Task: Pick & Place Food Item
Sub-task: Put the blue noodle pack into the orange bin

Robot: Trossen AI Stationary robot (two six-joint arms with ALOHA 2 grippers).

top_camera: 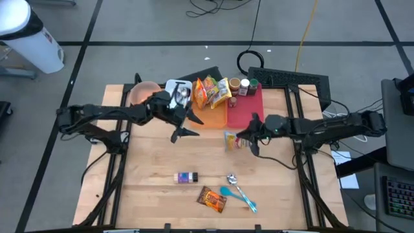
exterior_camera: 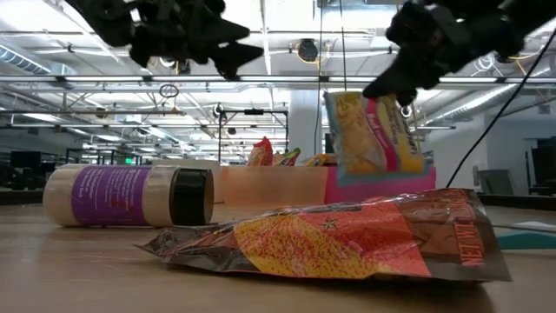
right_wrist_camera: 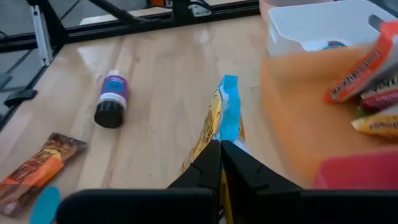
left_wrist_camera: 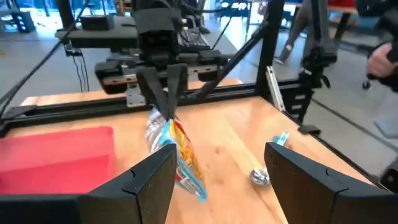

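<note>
The right gripper point(right_wrist_camera: 220, 163) pinches a crinkly yellow foil packet point(right_wrist_camera: 219, 121) by its flat blue edge; the left gripper point(left_wrist_camera: 219, 171) hangs wide, empty.

A purple-labelled bottle point(top_camera: 186, 177) lies near two spoons point(top_camera: 238, 190) on the wooden table point(top_camera: 142, 168).

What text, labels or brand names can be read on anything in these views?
None can be read with confidence.
Purple-labelled jar: print too small.
Orange snack packet: lettering along its end blurred.
Yellow packet held by the right gripper: print blurred.
Snack bar in the orange tray: wording blurred.
</note>
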